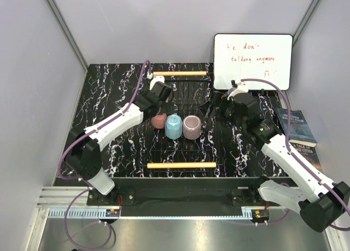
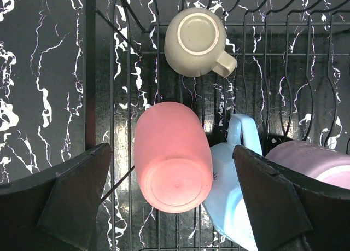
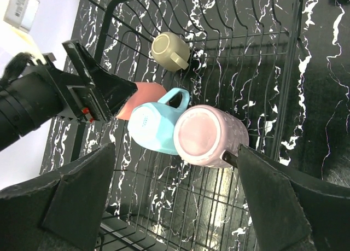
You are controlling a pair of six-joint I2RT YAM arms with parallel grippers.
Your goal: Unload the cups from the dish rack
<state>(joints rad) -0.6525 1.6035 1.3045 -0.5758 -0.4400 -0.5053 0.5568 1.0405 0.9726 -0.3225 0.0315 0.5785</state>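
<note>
The left gripper [image 2: 170, 148], spread wide above the coral cup [image 2: 172, 166], may clip the light blue cup [image 2: 229, 202] just right of it when descending.

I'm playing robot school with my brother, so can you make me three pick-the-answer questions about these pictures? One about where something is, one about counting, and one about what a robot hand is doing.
1. Which cup lies between the coral cup and the mauve cup in the dish rack?
A) the light blue cup
B) a green cup
C) a yellow cup

2. How many cups show in the right wrist view?
A) two
B) four
C) six

3. How is the left gripper?
A) shut on the coral cup
B) shut on nothing
C) open

Answers:
1 A, the three lie in a row with the blue one in the middle.
2 B, those three plus the pale mug farther along the rack.
3 C, its jaws stand wide apart over the coral cup, holding nothing.
</note>
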